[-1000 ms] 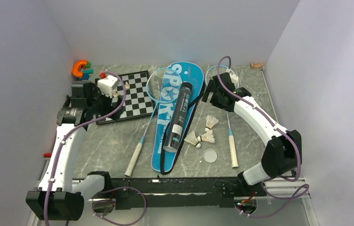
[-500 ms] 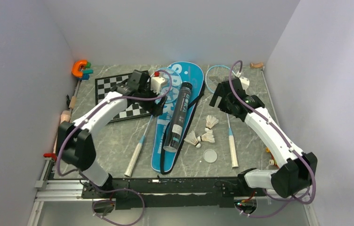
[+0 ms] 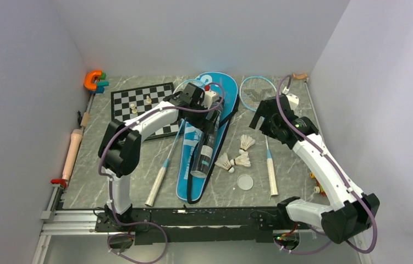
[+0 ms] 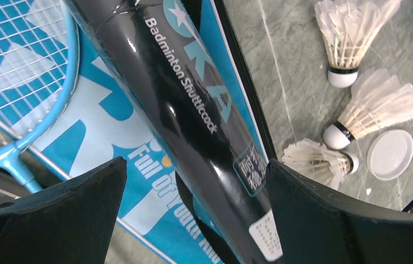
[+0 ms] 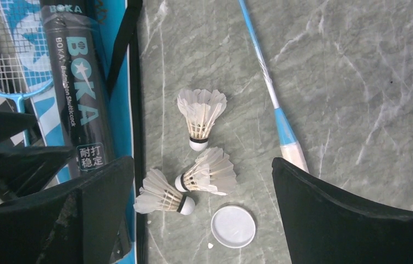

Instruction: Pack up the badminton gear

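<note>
left claw (image 4: pixel 196 165): released, above long black tube (image 4: pixel 165 99) on blue racket-shaped bag (image 3: pixel 185 181), table middle | right claw (image 5: pixel 202 165): released, over three white feather shuttlecocks (image 5: pixel 209 176) | light-blue racket head (image 4: pixel 71 82) also on bag | round white lid (image 5: pixel 233 226) beside shuttlecocks

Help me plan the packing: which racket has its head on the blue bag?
The racket beside the chessboard; its strung head overlaps the bag, while the other racket lies wholly on the table.

left arm (image 3: pixel 154 115) extended, right arm (image 3: pixel 325 165) extended, fingers (image 4: pixel 325 220) spread wide
</note>
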`<move>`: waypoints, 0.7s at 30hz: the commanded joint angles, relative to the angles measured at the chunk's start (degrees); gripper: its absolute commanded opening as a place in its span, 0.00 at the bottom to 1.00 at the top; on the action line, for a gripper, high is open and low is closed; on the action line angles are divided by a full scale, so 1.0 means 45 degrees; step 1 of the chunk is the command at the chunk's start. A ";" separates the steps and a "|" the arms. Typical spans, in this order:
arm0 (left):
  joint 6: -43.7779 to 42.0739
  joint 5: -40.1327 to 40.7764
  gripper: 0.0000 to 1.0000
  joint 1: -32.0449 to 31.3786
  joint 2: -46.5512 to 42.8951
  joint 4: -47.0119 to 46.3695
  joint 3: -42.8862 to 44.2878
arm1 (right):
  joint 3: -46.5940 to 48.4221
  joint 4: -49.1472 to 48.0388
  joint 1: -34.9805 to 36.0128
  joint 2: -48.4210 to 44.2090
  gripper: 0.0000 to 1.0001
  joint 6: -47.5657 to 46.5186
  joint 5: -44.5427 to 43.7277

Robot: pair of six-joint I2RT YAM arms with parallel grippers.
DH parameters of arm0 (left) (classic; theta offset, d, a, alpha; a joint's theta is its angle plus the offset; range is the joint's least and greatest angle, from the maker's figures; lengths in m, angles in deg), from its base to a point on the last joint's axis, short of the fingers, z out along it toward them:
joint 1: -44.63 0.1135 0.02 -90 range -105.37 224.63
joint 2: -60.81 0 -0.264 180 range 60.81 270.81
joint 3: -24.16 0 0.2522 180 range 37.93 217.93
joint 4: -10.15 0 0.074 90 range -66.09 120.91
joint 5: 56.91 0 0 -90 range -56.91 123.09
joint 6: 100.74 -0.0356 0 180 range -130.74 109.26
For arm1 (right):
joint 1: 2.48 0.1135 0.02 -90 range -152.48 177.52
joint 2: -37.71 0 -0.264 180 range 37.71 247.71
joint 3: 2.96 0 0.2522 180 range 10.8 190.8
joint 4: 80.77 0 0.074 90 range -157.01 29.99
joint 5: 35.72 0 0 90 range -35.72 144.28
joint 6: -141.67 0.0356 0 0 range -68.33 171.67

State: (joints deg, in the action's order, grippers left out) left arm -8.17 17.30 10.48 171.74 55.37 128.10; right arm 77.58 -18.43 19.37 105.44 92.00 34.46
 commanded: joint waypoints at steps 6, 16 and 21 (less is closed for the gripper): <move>0.1001 0.0121 0.99 -0.0498 0.1341 -0.0977 0.0731 | -0.0040 0.0721 -0.0034 -0.1111 1.00 0.0319 -0.0422; 0.0180 0.0372 0.96 -0.0613 0.2099 -0.1413 0.0644 | -0.0138 0.0650 -0.0036 -0.1204 1.00 0.0323 -0.0203; -0.1499 0.0407 0.73 -0.0630 0.1126 -0.0967 0.0533 | -0.0178 0.0452 -0.0032 -0.1247 1.00 0.0332 -0.0027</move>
State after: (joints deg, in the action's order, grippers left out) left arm -7.32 18.02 7.84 181.34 50.74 129.32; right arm 76.73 -16.03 19.37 101.22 93.18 33.78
